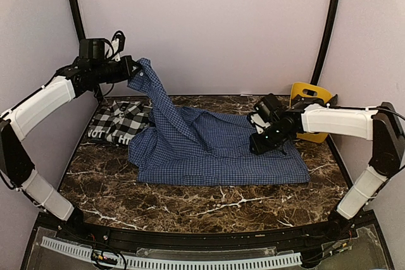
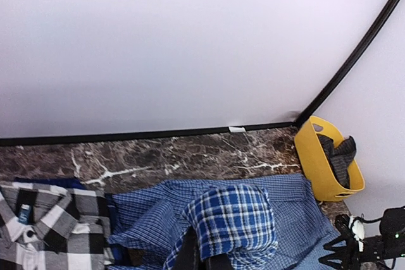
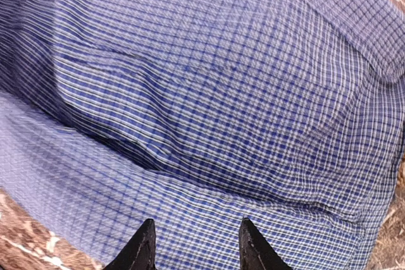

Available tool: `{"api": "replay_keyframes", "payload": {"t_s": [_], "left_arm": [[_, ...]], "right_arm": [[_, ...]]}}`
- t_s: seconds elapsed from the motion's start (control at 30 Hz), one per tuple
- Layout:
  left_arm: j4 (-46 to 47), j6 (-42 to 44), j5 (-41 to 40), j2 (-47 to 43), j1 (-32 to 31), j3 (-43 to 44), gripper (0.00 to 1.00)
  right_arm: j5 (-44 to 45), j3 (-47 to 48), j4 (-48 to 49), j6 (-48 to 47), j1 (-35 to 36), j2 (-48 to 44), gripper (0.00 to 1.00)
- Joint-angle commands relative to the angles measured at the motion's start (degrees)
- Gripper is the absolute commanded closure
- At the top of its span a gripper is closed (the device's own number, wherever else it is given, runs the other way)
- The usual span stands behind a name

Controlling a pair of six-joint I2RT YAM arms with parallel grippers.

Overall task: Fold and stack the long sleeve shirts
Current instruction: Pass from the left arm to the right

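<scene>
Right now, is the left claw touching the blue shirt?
Touching. The top view shows the left gripper pinching the blue shirt, holding one end raised.

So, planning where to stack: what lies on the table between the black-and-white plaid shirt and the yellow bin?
The blue checked shirt, spread from the plaid shirt toward the yellow bin; the top view shows it.

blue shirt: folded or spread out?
Spread, not folded. Most of the blue shirt lies flat on the table; the left gripper holds one end lifted.
</scene>
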Motion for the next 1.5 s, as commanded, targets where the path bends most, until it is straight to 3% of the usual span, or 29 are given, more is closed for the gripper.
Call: {"api": "replay_keyframes", "payload": {"t_s": [0.0,0.13,0.43,0.7,0.97,1.27,1.47], "left_arm": [[-1.6,-6.5,6.4,0.8,-2.8,1.7,1.00],[-1.3,-6.9,5.9,1.8,-4.3,2.7,1.00],[-3.1,-6.2,2.5,2.3,-4.5,2.0,1.00],[10.4,-19.4,6.9,-7.7,-10.1,-15.8,1.00],[17.7,-32.1,7.7,-15.4,-16.6,-28.8,1.00],[6.4,-23.8,6.6,-14.1,-19.4,-25.1,0.97],[16.8,-29.9,6.1,-13.8,-19.5,-29.5,0.99]], "right_arm": [[-7.2,2.7,4.2,-1.4,-0.2,-2.4,0.58],[-11.0,1.8,6.5,-1.5,-0.2,-2.8,0.58],[-5.8,-0.5,5.5,-0.3,-0.2,-2.4,0.58],[-13.5,-0.5,10.2,0.3,0.9,-5.6,0.57],[-20.2,-0.2,14.3,3.3,6.1,-7.2,0.56],[-21.9,0.5,14.9,4.3,7.0,-6.8,0.51],[-22.2,1.0,19.4,5.9,9.7,-7.6,0.45]]}}
